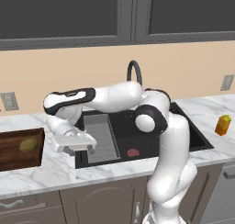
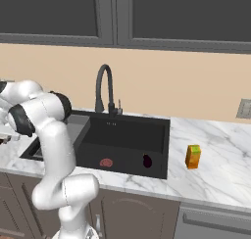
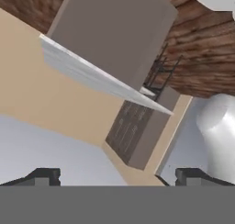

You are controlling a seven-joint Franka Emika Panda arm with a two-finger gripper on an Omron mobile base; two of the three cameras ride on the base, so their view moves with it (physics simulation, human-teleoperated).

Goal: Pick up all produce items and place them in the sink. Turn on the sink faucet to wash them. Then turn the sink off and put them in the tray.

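Observation:
The olive-yellow produce item [image 1: 28,144] lies in the brown wooden tray [image 1: 9,159] at the counter's left end. A dark purple produce item [image 2: 147,160] rests on the floor of the black sink [image 2: 122,135], toward its front right. The black gooseneck sink faucet [image 1: 134,71] stands behind the basin. My gripper [image 1: 79,149] hangs open and empty over the counter strip between the tray and the sink's ribbed rack [image 1: 102,137], just right of the tray. In the hand view the gripper [image 3: 119,177] has its fingertips [image 3: 46,176] spread wide with nothing between them.
A flat red disc [image 1: 133,153] lies in the sink near its front wall. An orange block with a green top [image 1: 223,125] stands on the marble counter to the right. My arm arches over the sink's left half. Dark wall cabinets hang above.

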